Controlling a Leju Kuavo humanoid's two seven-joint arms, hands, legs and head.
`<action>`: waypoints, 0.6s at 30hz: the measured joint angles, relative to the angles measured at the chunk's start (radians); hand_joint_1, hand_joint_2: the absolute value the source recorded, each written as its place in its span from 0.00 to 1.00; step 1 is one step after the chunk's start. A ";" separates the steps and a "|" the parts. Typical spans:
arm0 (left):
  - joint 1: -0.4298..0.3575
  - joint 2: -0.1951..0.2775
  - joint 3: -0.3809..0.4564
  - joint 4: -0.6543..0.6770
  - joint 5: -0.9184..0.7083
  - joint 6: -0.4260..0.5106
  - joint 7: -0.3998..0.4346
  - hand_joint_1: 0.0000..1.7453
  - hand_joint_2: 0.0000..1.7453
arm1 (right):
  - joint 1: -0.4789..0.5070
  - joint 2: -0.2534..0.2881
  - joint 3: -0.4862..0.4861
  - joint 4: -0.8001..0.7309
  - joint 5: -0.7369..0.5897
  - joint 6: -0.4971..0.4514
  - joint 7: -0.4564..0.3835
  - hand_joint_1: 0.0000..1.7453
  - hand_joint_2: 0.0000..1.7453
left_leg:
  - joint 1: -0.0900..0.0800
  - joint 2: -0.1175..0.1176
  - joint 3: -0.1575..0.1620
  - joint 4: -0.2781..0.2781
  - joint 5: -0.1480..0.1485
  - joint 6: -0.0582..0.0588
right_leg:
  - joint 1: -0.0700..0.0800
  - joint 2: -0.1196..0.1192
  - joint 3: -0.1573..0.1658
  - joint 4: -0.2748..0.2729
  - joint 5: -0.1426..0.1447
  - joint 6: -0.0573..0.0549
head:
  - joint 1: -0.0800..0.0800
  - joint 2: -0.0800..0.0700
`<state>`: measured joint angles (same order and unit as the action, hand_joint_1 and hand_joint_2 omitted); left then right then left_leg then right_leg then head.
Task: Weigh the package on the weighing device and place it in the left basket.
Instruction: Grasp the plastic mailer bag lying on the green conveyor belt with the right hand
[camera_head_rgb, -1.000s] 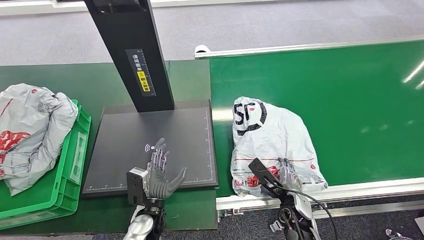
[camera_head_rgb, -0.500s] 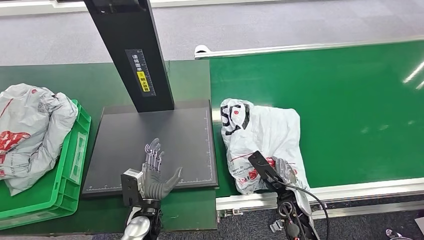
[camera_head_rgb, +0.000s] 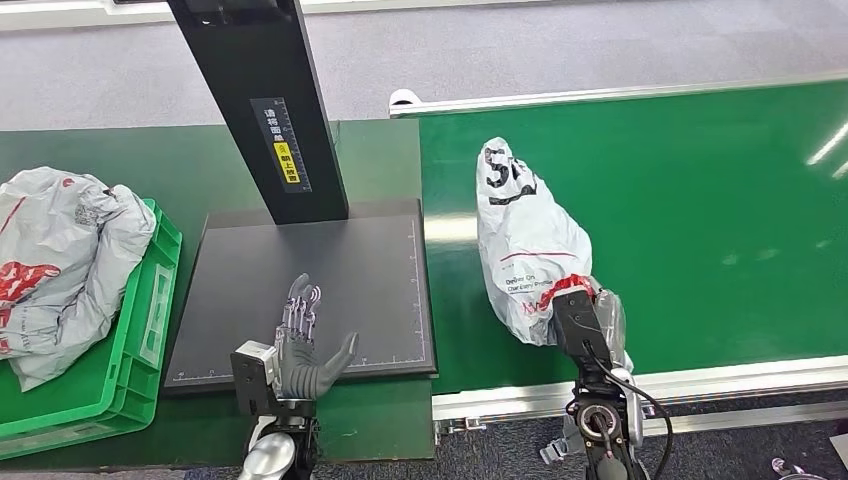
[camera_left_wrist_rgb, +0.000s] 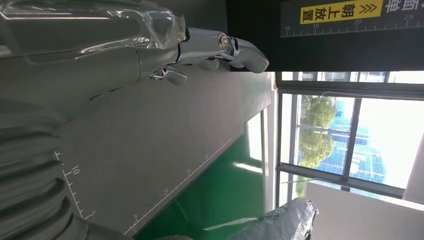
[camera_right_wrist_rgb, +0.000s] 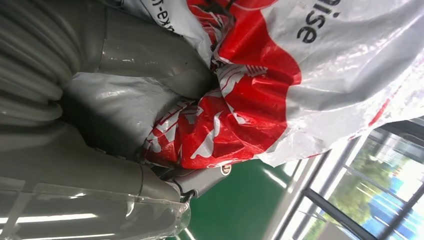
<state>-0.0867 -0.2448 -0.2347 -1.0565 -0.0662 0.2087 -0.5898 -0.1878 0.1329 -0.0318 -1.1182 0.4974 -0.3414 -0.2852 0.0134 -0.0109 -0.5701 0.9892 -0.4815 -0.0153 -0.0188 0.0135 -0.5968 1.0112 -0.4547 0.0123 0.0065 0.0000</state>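
- At the green conveyor belt (camera_head_rgb: 700, 220), right of centre: the white package (camera_head_rgb: 528, 245), a plastic mailer with black lettering at its far end and red print at its near end. It looks bunched at the near end; whether any of it rests on the belt, cannot tell.
- Right hand (camera_head_rgb: 590, 318) grips the package's near, red-printed end. Right wrist view confirms it: grey thumb (camera_right_wrist_rgb: 150, 55) pressed against crumpled red-and-white plastic (camera_right_wrist_rgb: 260, 90), fingers wrapped under the fold.
- Left hand (camera_head_rgb: 300, 350) holds nothing, fingers spread and pointing away from the robot, thumb out to the side. It sits over the near edge of the weighing device (camera_head_rgb: 330, 280), a dark flat platform with ruler marks along its rim. Contact with the platform: cannot tell.
- Left wrist view: silver fingers (camera_left_wrist_rgb: 220, 47) extended above the dark platform surface (camera_left_wrist_rgb: 150, 150), apart from one another.
- Black upright column (camera_head_rgb: 262, 100) rises from the far side of the platform, carrying a yellow label.
- Left basket (camera_head_rgb: 140, 340), green plastic, just beside the platform at the left edge. A grey bag with red print (camera_head_rgb: 60, 260) fills it and overhangs its rim.
- Package is well apart from the basket, with the platform between them.
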 joint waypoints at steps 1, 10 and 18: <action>0.000 0.000 0.001 -0.002 0.000 0.000 -0.005 0.00 1.00 | 0.007 0.001 -0.003 -0.013 -0.028 -0.019 -0.030 1.00 1.00 | 0.000 0.000 0.000 0.000 0.000 0.000 | 0.000 0.000 0.000 0.000 0.000 0.000 | 0.000 0.000; 0.011 0.007 0.003 -0.071 0.001 0.027 -0.043 0.00 1.00 | 0.069 0.008 -0.021 -0.159 -0.197 -0.097 -0.200 1.00 1.00 | 0.000 0.000 -0.001 0.000 0.000 0.000 | 0.000 0.000 0.000 0.000 0.000 0.000 | 0.000 0.000; 0.046 0.067 0.096 -0.433 -0.060 0.136 -0.072 0.00 1.00 | -0.025 0.037 0.160 -0.188 0.117 0.141 0.058 1.00 1.00 | 0.001 0.000 -0.001 0.000 0.002 -0.001 | 0.001 -0.001 0.000 0.001 0.000 -0.001 | 0.000 0.000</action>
<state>-0.0411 -0.1781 -0.1390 -1.4895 -0.1262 0.3444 -0.6621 -0.2125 0.1697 0.1283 -1.3058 0.6146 -0.2008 -0.2273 0.0148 -0.0108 -0.5711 0.9888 -0.4792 -0.0164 -0.0175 0.0128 -0.5971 1.0126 -0.4543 0.0115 0.0066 0.0000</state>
